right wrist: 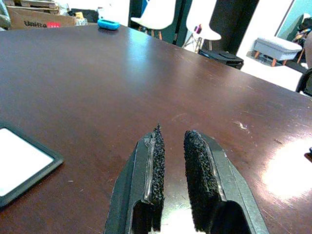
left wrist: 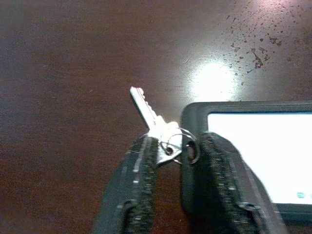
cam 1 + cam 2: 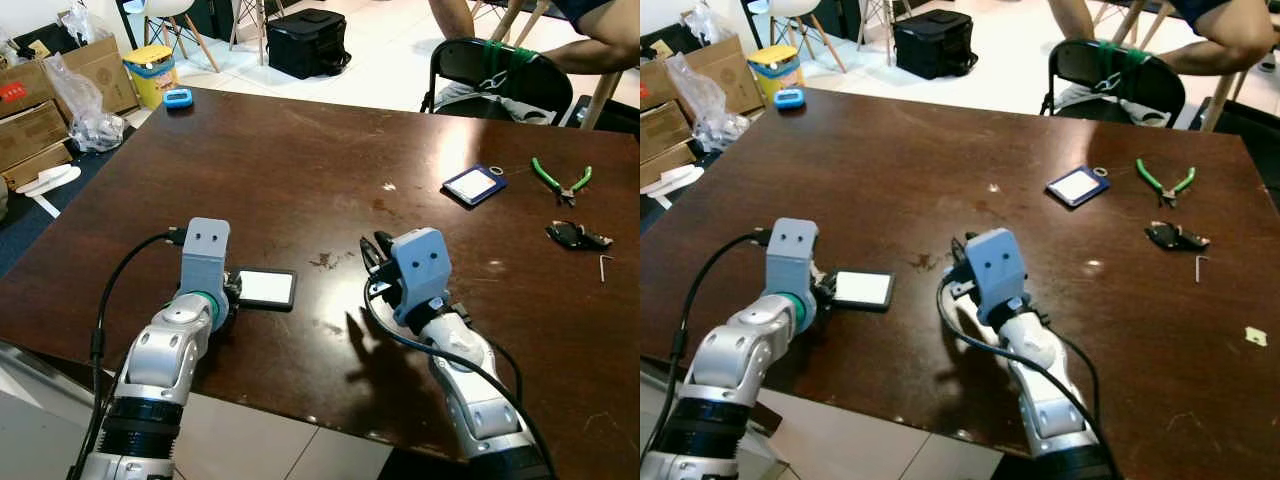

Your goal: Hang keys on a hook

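A silver key (image 2: 146, 109) on a ring (image 2: 190, 146) is joined to a black-framed white tag (image 3: 267, 288) lying flat on the dark wooden table (image 3: 300, 170) near its front edge. My left gripper (image 2: 178, 144) is low over the table at the tag's left end. Its fingers (image 2: 141, 165) are closed in on the key's head and the ring. My right gripper (image 1: 173, 134) hovers just above the table to the right of the tag, open with nothing between its pads (image 1: 157, 161). It is also visible past its blue-grey wrist (image 3: 372, 250).
A blue tag (image 3: 474, 184), green pliers (image 3: 562, 180), a black fob (image 3: 578, 236) and a hex key (image 3: 603, 268) lie at the right. A blue object (image 3: 178, 97) sits at the far left corner. A seated person (image 3: 600, 50) and black chair (image 3: 500, 75) are beyond the table.
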Tool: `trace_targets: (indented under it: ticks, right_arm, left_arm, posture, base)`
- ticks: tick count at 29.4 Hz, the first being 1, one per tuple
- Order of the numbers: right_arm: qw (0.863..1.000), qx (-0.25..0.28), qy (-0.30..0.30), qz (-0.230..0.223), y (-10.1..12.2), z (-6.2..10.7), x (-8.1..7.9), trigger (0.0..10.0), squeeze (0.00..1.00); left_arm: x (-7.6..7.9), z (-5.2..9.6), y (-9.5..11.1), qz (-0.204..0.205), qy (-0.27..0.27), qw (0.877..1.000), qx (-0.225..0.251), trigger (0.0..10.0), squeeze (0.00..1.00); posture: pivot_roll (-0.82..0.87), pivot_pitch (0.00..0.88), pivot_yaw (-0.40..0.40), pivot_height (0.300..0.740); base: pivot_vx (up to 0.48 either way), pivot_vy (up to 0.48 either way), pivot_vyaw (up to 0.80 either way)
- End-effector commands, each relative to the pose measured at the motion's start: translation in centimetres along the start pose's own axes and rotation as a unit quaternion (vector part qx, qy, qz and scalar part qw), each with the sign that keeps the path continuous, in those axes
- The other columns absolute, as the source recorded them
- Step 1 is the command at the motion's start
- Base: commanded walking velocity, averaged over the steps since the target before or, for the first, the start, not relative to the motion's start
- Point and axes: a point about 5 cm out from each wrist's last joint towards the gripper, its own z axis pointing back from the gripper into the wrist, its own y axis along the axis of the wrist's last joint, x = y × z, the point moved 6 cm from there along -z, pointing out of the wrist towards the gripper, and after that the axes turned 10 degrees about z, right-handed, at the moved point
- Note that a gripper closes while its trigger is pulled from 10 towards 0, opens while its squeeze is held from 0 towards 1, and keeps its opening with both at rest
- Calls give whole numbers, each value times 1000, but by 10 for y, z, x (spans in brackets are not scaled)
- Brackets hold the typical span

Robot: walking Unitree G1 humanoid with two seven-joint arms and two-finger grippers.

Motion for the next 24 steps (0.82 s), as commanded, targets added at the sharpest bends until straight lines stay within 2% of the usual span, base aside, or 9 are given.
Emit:
trace_targets:
  ticks: [1, 16, 18, 19, 20, 21, 23, 24]
  right_arm:
    - [1000, -5, 7, -3, -3, 2, -5, 10000, 0]
    - [1000, -6, 5, -3, -3, 1, -4, 10000, 0]
    - [1000, -6, 5, -2, -3, 1, -3, 10000, 0]
    - [1000, -5, 4, -2, -3, 1, -3, 10000, 0]
    - [1000, -5, 4, -2, -3, 1, -3, 10000, 0]
    - [1000, -3, 3, -2, -2, 2, -3, 10000, 0]
    - [1000, -1, 2, -3, 0, 2, -2, 10000, 0]
    - [1000, -1, 2, -3, 0, 2, -2, 10000, 0]
  left_arm:
    - [-10, -1, -13, -2, 16, 1000, -15, 0, 0]
    - [-15, 1, -15, -4, 24, 1000, -15, 0, 0]
    - [-17, 3, -10, -11, 26, 1000, -5, 0, 0]
    - [-18, 7, 2, -24, 28, 999, 24, 0, 0]
    - [-18, 7, 2, -24, 28, 999, 24, 0, 0]
    - [-16, 16, 24, -38, 19, 996, 74, 10000, 0]
    - [-7, 36, 57, -43, -9, 987, 156, 10000, 0]
    - [-7, 36, 57, -43, -9, 987, 156, 10000, 0]
  posture:
    - [-111, 117, 124, 740]
    - [-109, 121, 126, 740]
    - [-110, 123, 127, 740]
    - [-111, 122, 128, 740]
    - [-111, 122, 128, 740]
    - [-111, 123, 128, 740]
    - [-107, 121, 126, 740]
    - [-107, 121, 126, 740]
  base:
    - [0, 0, 0]
    - [0, 0, 0]
    - [0, 0, 0]
    - [0, 0, 0]
    - [0, 0, 0]
    - [0, 0, 0]
    - [0, 0, 0]
    - [0, 0, 0]
